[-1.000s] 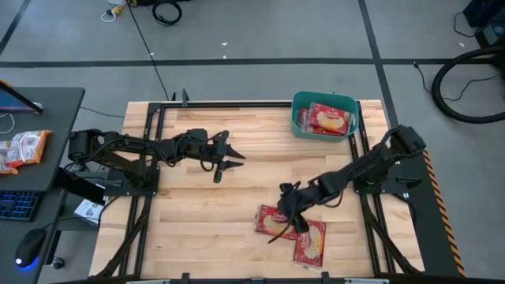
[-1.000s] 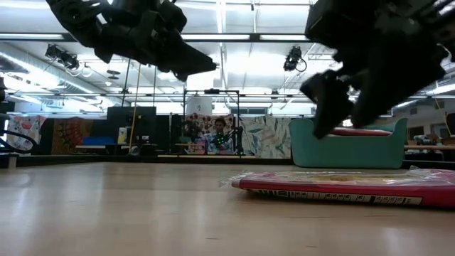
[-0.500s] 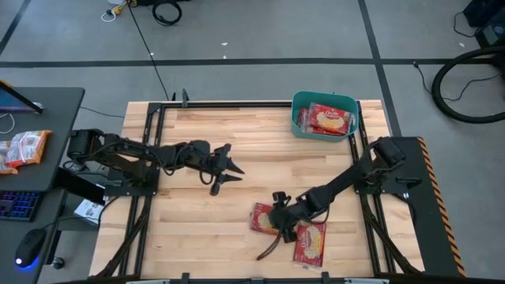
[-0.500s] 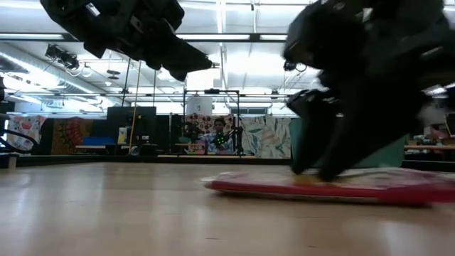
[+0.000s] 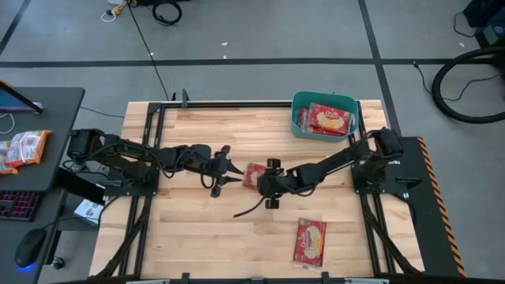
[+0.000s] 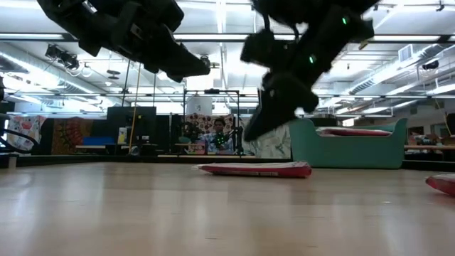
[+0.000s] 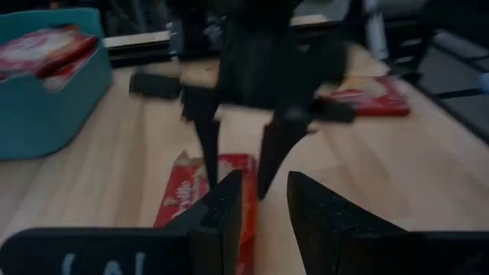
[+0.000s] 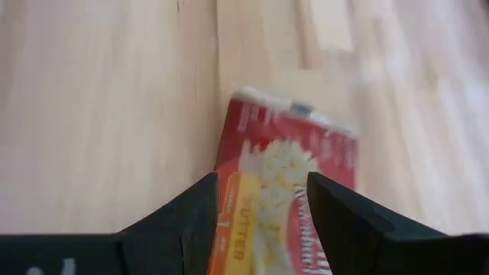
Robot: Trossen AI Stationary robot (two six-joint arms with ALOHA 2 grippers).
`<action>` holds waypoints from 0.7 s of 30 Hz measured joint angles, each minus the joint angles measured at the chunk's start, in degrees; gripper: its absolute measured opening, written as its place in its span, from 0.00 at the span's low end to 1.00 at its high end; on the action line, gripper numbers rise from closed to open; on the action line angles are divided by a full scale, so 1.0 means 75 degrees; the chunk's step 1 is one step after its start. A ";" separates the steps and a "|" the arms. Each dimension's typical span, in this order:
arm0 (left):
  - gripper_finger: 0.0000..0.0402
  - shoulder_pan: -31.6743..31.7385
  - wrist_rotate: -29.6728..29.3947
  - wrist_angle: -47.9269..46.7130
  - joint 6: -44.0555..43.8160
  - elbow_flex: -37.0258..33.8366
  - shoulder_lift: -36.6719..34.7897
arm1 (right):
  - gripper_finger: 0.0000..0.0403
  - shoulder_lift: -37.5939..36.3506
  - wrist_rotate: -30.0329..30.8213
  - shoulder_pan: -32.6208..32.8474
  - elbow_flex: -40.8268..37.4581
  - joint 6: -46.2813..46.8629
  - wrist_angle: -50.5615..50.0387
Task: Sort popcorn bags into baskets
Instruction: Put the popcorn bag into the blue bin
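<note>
High view, change: one popcorn bag (image 5: 253, 175) had gone from the near pair to mid-table, between the two grippers; it lay flat under the right gripper (image 5: 268, 183). The second bag (image 5: 311, 241) had stayed in place near the front edge.
High view, basket: teal basket (image 5: 299, 120) at the far right corner, at least two bags (image 5: 330, 119) already inside.
High view, meaning: the moved bag looked dragged toward the left arm rather than carried to the basket; two bags were left to sort.
Low view: moved bag (image 6: 254, 169) lay flat on the wood, right gripper (image 6: 274, 117) raised just above it, no contact visible. Left gripper (image 6: 186, 65) hung higher, empty.
Left wrist view: left gripper (image 7: 264, 200) jaws apart, holding nothing, over the bag's (image 7: 197, 200) near end; right arm's fingers (image 7: 278, 137) spread just beyond.
Right wrist view: right gripper (image 8: 262, 200) jaws apart, straddling the bag (image 8: 284, 191), not clamped on it.
Materials: bags flat, glossy red film with cream popcorn picture, crimped ends; basket smooth plastic, rounded corners; table (image 5: 197, 237) pale wood planks.
</note>
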 joint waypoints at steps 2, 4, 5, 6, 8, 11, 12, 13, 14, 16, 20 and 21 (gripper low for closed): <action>0.27 0.0000 -0.0323 -0.0015 0.0033 0.0001 0.0131 | 0.51 -0.0165 0.0020 0.0020 0.0251 -0.0099 -0.0435; 0.27 0.0000 -0.0645 -0.0050 0.0035 0.0000 0.0338 | 0.51 -0.0289 0.0058 0.0063 0.0519 -0.0061 -0.0944; 0.27 0.0000 -0.0766 -0.0002 0.0059 0.0001 0.0499 | 0.51 -0.0358 0.0058 0.0088 0.0619 -0.0026 -0.1208; 0.27 0.0007 -0.0879 0.0009 0.0160 0.0010 0.0664 | 0.51 -0.0413 0.0113 0.0122 0.0694 0.0060 -0.1507; 0.27 0.0015 -0.1039 -0.0127 0.0524 -0.0005 0.0933 | 0.51 -0.0493 0.0282 0.0183 0.0783 0.0294 -0.2017; 0.27 0.0015 -0.1227 -0.0205 0.0883 -0.0003 0.1287 | 0.51 -0.0653 0.0563 0.0313 0.0818 0.0915 -0.2908; 0.27 0.0015 -0.1283 -0.0219 0.0889 -0.0003 0.1392 | 0.51 -0.0704 0.0612 0.0358 0.0831 0.1191 -0.3146; 0.27 0.0015 -0.1320 -0.0182 0.0886 0.0003 0.1503 | 0.51 -0.0745 0.0662 0.0408 0.0833 0.1473 -0.3423; 0.27 0.0015 -0.1339 -0.0228 0.0852 0.0003 0.1581 | 0.51 -0.0759 0.0737 0.0457 0.0833 0.1772 -0.3699; 0.27 -0.0005 -0.1344 -0.0179 0.0740 0.0000 0.1746 | 0.51 -0.0751 0.0871 0.0582 0.0833 0.2268 -0.4090; 0.27 -0.0268 -0.1432 -0.0323 0.0882 -0.0003 0.1982 | 0.51 -0.0724 0.1290 0.0890 0.0734 0.2842 -0.4358; 0.27 -0.0410 -0.1595 -0.0310 0.1036 0.0003 0.2006 | 0.51 -0.0721 0.1435 0.0960 0.0679 0.2924 -0.4366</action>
